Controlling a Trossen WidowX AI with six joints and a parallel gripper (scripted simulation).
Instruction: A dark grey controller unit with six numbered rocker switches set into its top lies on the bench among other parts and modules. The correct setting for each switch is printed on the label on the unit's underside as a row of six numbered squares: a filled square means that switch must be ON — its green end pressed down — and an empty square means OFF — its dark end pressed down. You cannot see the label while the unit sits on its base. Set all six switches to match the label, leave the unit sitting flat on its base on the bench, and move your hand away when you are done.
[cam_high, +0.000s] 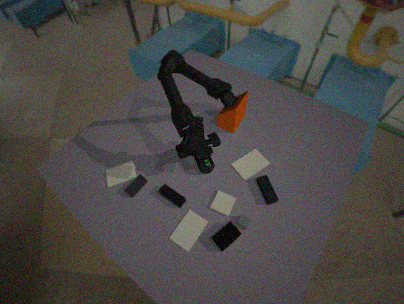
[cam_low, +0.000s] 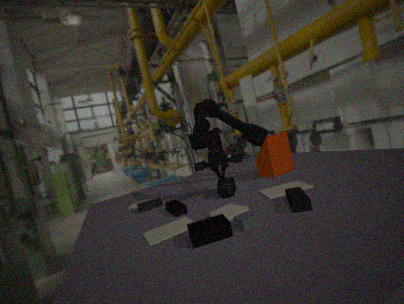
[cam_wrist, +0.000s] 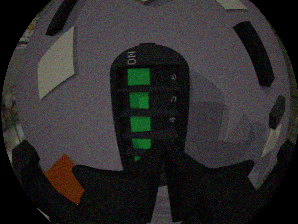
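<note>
The dark controller unit sits on the bench with its switches facing up; its underside label is hidden. In the wrist view the green ends lie on the left, under the ON mark. Numbers 6, 5 and 4 are readable on the right. Green shows on these three rockers and on the one below them, with a sliver of a further one. Which ends are pressed down I cannot tell. My gripper is shut and empty, its tips over the unit's near part and hiding the lowest rockers.
An orange wedge-shaped block stands behind the unit, as the arm's base. Pale flat plates and dark blocks lie around it. A greyer block lies farther left.
</note>
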